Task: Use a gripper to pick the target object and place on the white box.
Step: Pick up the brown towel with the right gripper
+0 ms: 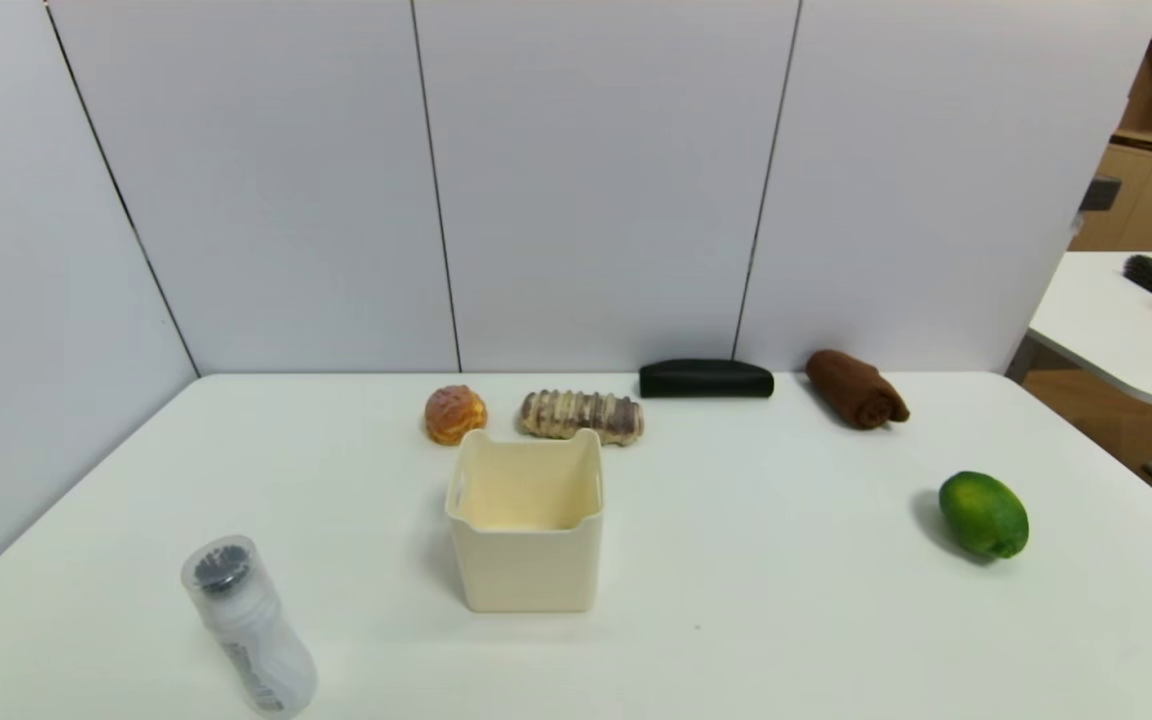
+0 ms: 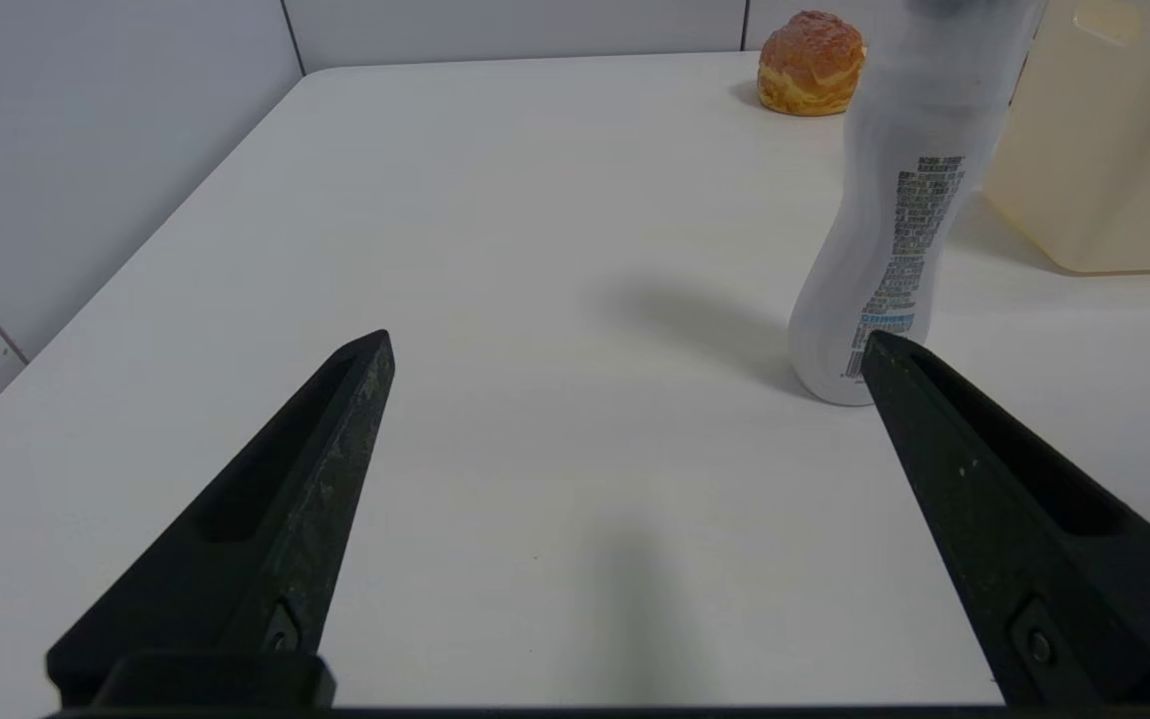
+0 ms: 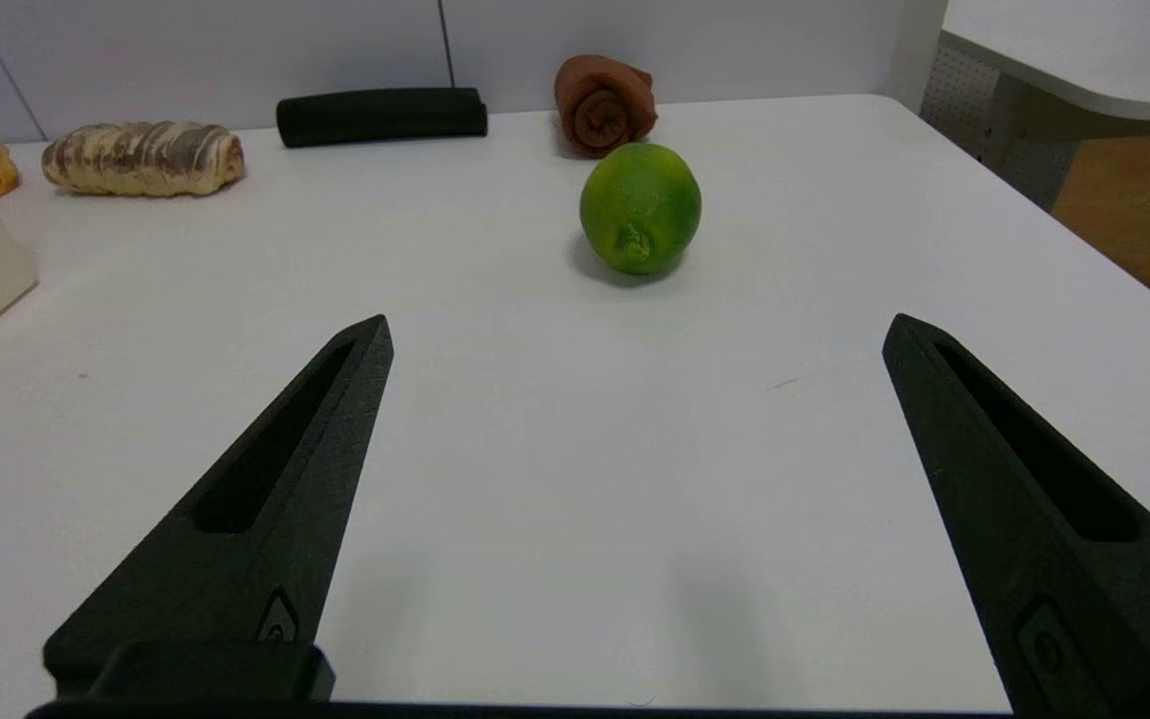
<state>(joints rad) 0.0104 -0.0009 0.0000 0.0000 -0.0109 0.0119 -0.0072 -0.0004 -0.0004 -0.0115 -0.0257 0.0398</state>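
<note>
My black fingers; dark brown towel, cream-white box, green lime, brown-and-cream striped bread, black case, white table

Bottle label print — illegible.

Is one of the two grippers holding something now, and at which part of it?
Nothing is held. The left gripper and the right gripper are both open and empty above the table; the brown towel roll lies untouched.
</note>
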